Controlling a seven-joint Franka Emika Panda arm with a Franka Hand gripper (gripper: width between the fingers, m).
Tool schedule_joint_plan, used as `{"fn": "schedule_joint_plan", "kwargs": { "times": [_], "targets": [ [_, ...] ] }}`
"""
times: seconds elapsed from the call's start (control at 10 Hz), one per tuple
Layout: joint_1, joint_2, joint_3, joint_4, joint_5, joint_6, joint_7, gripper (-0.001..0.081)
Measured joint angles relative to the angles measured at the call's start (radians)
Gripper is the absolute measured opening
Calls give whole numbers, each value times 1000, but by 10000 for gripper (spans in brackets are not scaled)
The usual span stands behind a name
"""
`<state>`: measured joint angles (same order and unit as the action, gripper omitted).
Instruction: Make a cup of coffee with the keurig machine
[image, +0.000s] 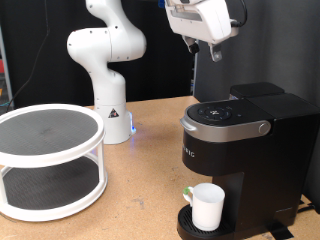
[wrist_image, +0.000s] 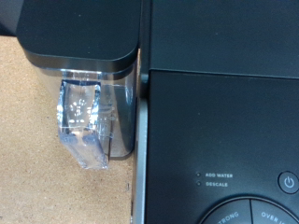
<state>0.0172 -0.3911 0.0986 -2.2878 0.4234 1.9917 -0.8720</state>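
The black keurig machine (image: 240, 140) stands at the exterior view's right, its lid down and its round button panel (image: 222, 112) facing up. The small white cup (image: 207, 207) sits on the drip tray under the spout, handle towards the exterior view's left. My gripper (image: 205, 48) hangs high above the machine's top, touching nothing, and nothing shows between its fingers. The wrist view looks down on the machine's black top (wrist_image: 220, 112), the edge of the button panel (wrist_image: 252, 210) and the clear water tank (wrist_image: 86, 121); the fingers do not show there.
A white two-tier round rack (image: 50, 165) stands at the exterior view's left on the wooden table (image: 140, 190). The arm's white base (image: 108, 95) stands behind, between the rack and the machine. A black curtain is behind.
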Motion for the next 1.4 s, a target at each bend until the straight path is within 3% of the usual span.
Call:
{"fn": "schedule_joint_plan", "kwargs": {
  "times": [0.2, 0.4, 0.9, 1.4],
  "targets": [
    [1, -4, 3, -3, -31, -5, -48, 805],
    [2, 13, 26, 31, -104, -53, -52, 805],
    [1, 122, 49, 182, -118, -59, 71, 805],
    [2, 201, 61, 223, -190, -59, 114, 805]
  ]
}}
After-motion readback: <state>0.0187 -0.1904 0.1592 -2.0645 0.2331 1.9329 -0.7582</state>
